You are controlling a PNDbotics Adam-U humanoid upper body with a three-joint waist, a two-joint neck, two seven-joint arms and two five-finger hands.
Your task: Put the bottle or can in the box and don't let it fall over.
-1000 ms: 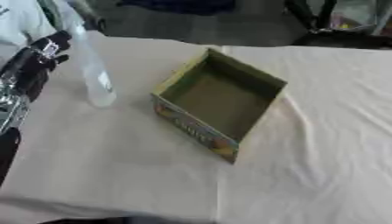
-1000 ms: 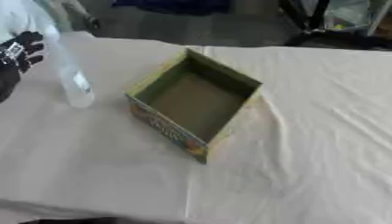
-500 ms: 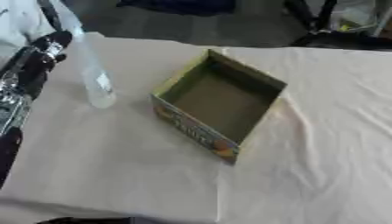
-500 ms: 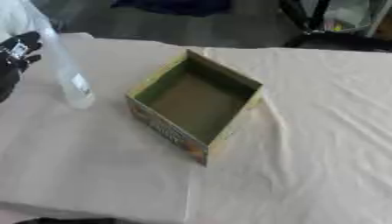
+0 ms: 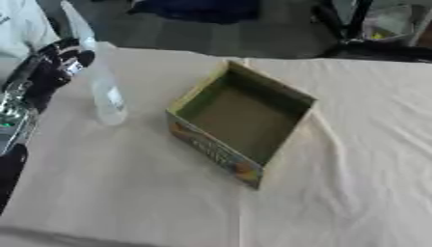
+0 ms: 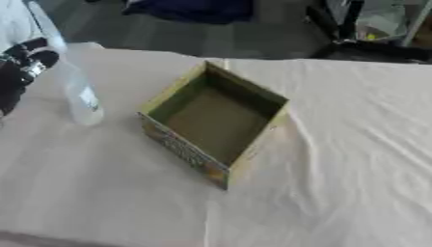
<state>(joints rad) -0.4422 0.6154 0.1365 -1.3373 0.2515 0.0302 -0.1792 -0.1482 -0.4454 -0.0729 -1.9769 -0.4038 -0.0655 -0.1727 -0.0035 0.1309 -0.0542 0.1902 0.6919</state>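
A: While the bottle (image 5: 100, 82) stands upright on the cloth-covered table (image 5: 354, 159), where is the hand?

B: The left hand (image 5: 52, 67) is at about nine o'clock from the bottle's upper part, just beside it at the table's left edge. Its dark fingers (image 5: 74, 58) point toward the bottle's neck. I cannot tell whether they touch the plastic.

A: Are they closed round it?

B: Not that I can see. The fingers look somewhat curled, but the picture is too soft to say how far the hand is spread or whether it has hold of anything.

A: And the box (image 5: 240, 126)?

B: It sits open-topped near the middle of the table, at about three o'clock from the bottle, with a strip of bare cloth between them. It is turned askew, one corner toward the near edge, a colourful printed side facing front-left. Inside shows only its brown floor.

A: The bottle itself?

B: Clear, tall, with a small label low on its body. It is outside the box.

A: The right hand?

B: It shows in neither view.
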